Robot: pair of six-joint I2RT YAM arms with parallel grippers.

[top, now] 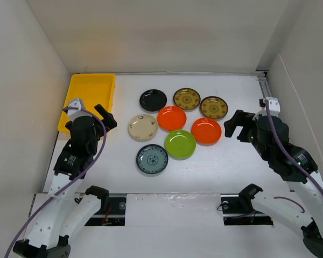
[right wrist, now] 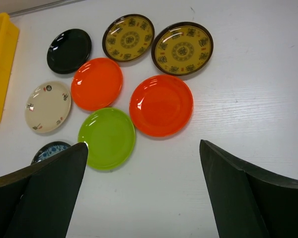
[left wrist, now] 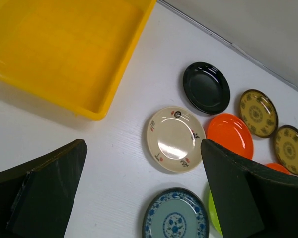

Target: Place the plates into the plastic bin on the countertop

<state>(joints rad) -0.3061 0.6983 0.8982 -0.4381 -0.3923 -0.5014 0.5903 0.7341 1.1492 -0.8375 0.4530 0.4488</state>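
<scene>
Eight plates lie on the white countertop (top: pixel 231 161): black (top: pixel 153 99), two olive-gold patterned (top: pixel 187 98) (top: pixel 213 107), two orange (top: pixel 171 117) (top: pixel 206 130), cream (top: pixel 142 127), lime green (top: pixel 180 144), blue-patterned (top: pixel 152 159). The yellow plastic bin (top: pixel 89 99) sits at the far left and holds nothing. My left gripper (top: pixel 105 117) is open and empty, hovering between the bin (left wrist: pixel 64 49) and the cream plate (left wrist: pixel 176 139). My right gripper (top: pixel 234 126) is open and empty, hovering right of the right-hand orange plate (right wrist: pixel 161 105).
White walls enclose the countertop on the left, back and right. A metal rail (top: pixel 264 88) runs along the right wall. The arm bases sit at the near edge.
</scene>
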